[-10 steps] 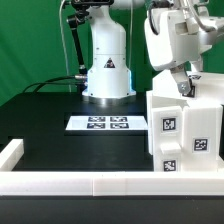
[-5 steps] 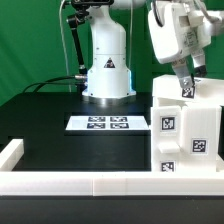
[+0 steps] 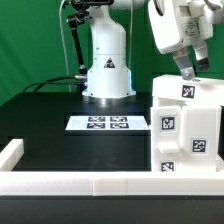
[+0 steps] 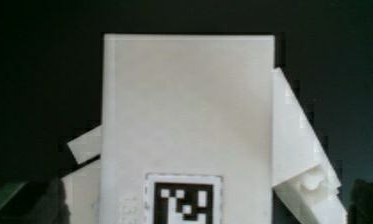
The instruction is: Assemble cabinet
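Note:
The cabinet (image 3: 190, 130) is a large white box-shaped body with black-and-white tags, standing at the exterior view's right on the black table. A smaller tagged block (image 3: 188, 90) lies on its top. My gripper (image 3: 197, 67) hangs just above that top, apart from it, with the jaws spread and nothing between them. In the wrist view the cabinet (image 4: 186, 110) fills the middle as a tall white face with one tag (image 4: 185, 200) at its near end. A slanted white part (image 4: 304, 140) leans beside it. My fingertips barely show at the frame's corners.
The marker board (image 3: 108, 123) lies flat on the table in front of the robot base (image 3: 107, 65). A low white rail (image 3: 90, 183) runs along the table's front edge, with a short white wall (image 3: 10, 152) at the exterior view's left.
My gripper has risen off the cabinet's top and drifted towards the exterior view's right. The cabinet and its top block have shifted a little.

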`<state>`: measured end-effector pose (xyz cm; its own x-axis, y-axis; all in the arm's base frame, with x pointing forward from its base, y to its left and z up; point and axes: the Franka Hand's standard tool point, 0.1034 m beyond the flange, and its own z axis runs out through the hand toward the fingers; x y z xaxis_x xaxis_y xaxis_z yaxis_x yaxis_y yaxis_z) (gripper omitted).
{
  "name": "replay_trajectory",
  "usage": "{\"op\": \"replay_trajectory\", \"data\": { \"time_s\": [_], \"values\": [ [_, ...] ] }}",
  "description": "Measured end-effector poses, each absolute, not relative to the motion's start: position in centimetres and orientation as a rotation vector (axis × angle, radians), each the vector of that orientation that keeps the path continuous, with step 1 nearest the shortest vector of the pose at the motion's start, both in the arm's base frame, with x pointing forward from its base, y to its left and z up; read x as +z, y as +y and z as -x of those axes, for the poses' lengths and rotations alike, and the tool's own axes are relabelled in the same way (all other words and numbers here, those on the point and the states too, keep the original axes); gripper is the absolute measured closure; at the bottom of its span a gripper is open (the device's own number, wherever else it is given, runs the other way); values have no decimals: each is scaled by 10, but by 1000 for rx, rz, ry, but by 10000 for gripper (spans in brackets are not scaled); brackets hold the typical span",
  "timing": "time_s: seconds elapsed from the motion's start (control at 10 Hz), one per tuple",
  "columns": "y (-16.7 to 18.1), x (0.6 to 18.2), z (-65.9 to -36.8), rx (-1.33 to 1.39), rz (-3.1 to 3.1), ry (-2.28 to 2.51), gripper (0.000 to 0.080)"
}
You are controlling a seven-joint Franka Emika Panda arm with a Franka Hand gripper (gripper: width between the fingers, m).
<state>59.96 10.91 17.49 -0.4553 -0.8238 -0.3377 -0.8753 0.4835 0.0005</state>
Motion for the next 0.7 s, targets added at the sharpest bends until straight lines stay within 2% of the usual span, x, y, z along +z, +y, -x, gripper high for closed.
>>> {"op": "replay_trajectory", "data": {
  "time_s": [0.1,0.7],
  "values": [
    [109,175,-599,251,1457,2433,2],
    [118,179,-604,167,2330,1676,2]
  ]
}}
